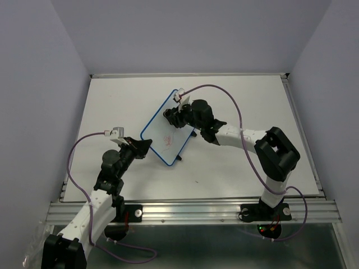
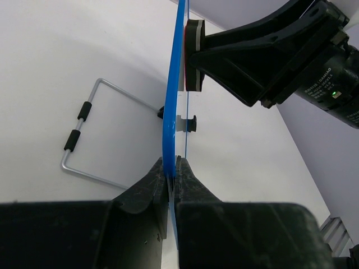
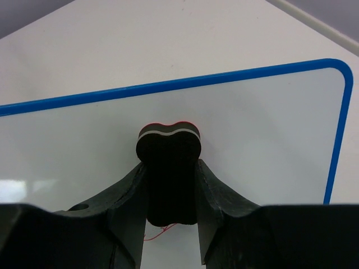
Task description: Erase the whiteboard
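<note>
- A white table is seen from above, with two black-and-white robot arms reaching in from the 6 o'clock edge.
- The whiteboard, small with a thin blue frame and rounded corners, sits near the table's middle, slightly toward 9 o'clock. It is turned so its long sides run from about 1 o'clock to 7 o'clock.
- A faint red scribble marks the board's surface in the half nearer 6 o'clock. The half toward 12 o'clock looks clean.
- The left gripper meets the board at its 8 o'clock corner. Its wrist camera sees the board edge-on, with both fingers pinched tight on the blue frame and no gap between finger and frame.
- The right gripper reaches in from 3 o'clock over the board's upper half. Its jaws are clamped on a black eraser with a thin white and red layer on its working face.
- That face is pressed against the board. The left wrist view shows the pad touching the board's front side.
- A thin red line shows on the board just below the eraser, between the right fingers.
- A bent wire stand with two black sleeves reaches out from the board's back, toward 9 o'clock in the left wrist view.
- A purple cable loops over each arm.
</note>
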`<state>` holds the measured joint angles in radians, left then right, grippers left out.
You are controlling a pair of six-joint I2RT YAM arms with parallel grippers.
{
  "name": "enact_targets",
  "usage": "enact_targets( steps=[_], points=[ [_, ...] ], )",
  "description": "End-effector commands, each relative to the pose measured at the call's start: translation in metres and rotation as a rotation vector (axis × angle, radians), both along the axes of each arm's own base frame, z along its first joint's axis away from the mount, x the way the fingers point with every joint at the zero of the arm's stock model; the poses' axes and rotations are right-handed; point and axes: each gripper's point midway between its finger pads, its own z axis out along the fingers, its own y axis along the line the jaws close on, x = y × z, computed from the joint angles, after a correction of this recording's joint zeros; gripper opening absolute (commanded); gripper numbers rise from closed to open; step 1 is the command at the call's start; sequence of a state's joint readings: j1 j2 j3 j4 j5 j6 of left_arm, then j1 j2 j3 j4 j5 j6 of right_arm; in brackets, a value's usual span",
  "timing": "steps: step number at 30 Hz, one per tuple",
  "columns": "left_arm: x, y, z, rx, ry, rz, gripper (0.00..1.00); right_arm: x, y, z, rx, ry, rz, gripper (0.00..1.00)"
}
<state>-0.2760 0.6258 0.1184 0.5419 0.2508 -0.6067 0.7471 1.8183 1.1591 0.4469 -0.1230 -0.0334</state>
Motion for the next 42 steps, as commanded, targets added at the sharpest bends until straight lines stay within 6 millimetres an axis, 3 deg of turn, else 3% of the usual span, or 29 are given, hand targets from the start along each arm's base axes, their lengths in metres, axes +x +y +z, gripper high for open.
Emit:
enact_targets(
  steps=[1, 7, 14, 22, 28, 33, 42],
  points=[
    [-0.008, -0.009, -0.011, 0.065, 0.024, -0.072, 0.00, 0.033, -0.012, 0.019, 0.008, -0.046, -0.114, 0.01],
    [-0.007, -0.008, -0.010, 0.065, 0.023, -0.066, 0.00, 0.035, -0.010, 0.017, -0.019, -0.047, -0.083, 0.01],
    [-0.006, -0.007, -0.010, 0.068, 0.022, -0.059, 0.00, -0.012, 0.012, -0.005, -0.038, 0.012, 0.156, 0.01],
    [-0.006, -0.007, -0.010, 0.068, 0.022, -0.057, 0.00, -0.060, 0.005, -0.057, -0.100, 0.139, 0.248, 0.01],
    [-0.006, -0.007, -0.011, 0.070, 0.024, -0.058, 0.00, -0.072, 0.001, -0.057, -0.089, 0.150, 0.277, 0.01],
    [-0.006, -0.007, -0.010, 0.070, 0.022, -0.059, 0.00, -0.047, -0.008, -0.047, -0.092, 0.110, 0.130, 0.01],
    [-0.007, -0.008, -0.009, 0.065, 0.019, -0.063, 0.00, 0.011, -0.009, 0.005, -0.049, -0.015, -0.019, 0.01]
  ],
)
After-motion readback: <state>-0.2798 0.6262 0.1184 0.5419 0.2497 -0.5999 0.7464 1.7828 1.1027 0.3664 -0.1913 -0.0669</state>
